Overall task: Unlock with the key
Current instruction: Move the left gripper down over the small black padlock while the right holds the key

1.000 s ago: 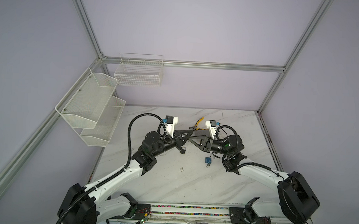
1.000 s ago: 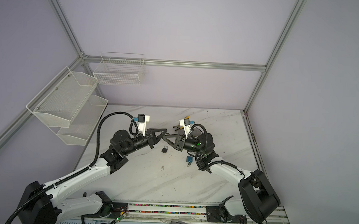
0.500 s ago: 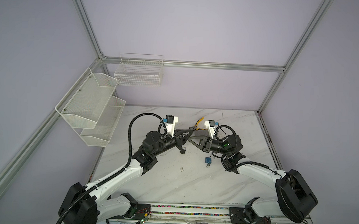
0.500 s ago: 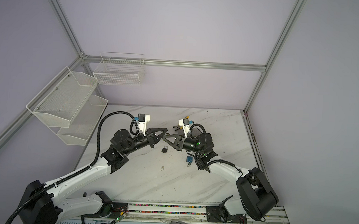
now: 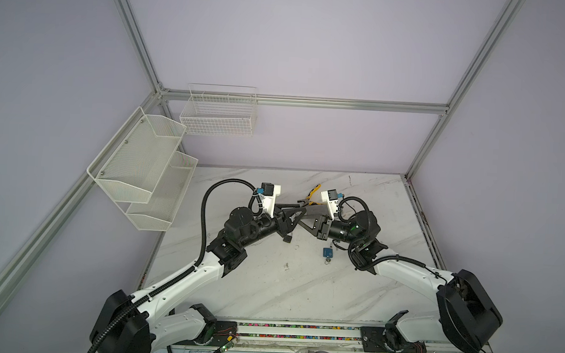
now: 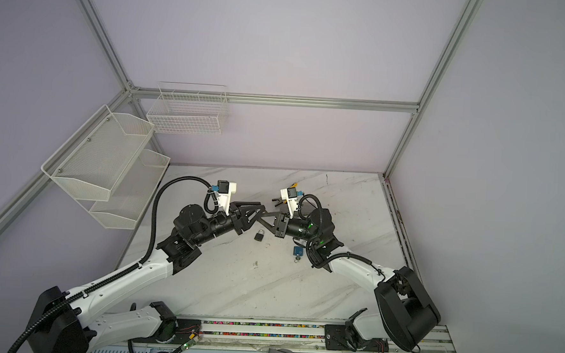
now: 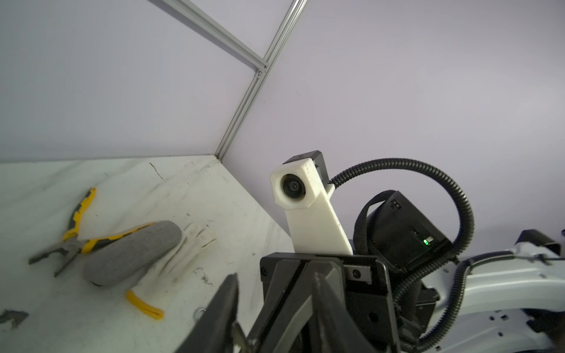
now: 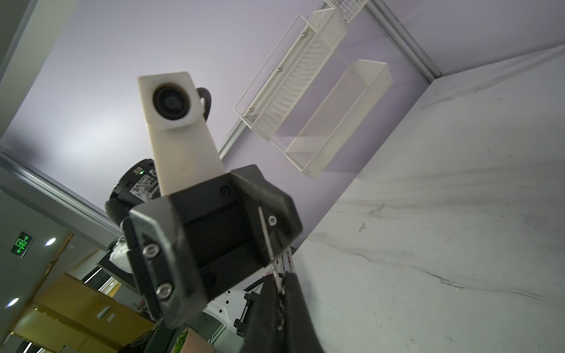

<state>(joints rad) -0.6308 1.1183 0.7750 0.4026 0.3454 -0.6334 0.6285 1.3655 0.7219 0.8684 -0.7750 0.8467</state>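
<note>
Right wrist cam: left end effector (image 8: pixel 217 241) just let go, jaws apart, right end effector (image 8: pixel 281 284) now clamped on key (image 8: pixel 267 238), so handover looks done; padlock (image 6: pixel 259 236) on counter (image 6: pixel 269 283) just below both.

L claw (image 6: pixel 261 207) spread apart, R claw (image 8: pixel 280 288) clamped down on key (image 8: pixel 266 235)

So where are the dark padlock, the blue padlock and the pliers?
dark padlock (image 6: pixel 259 237): a top view, its body.
blue padlock (image 6: pixel 299 250): a top view, its body.
pliers (image 7: pixel 74 244): left wrist view, the pivot.
</note>
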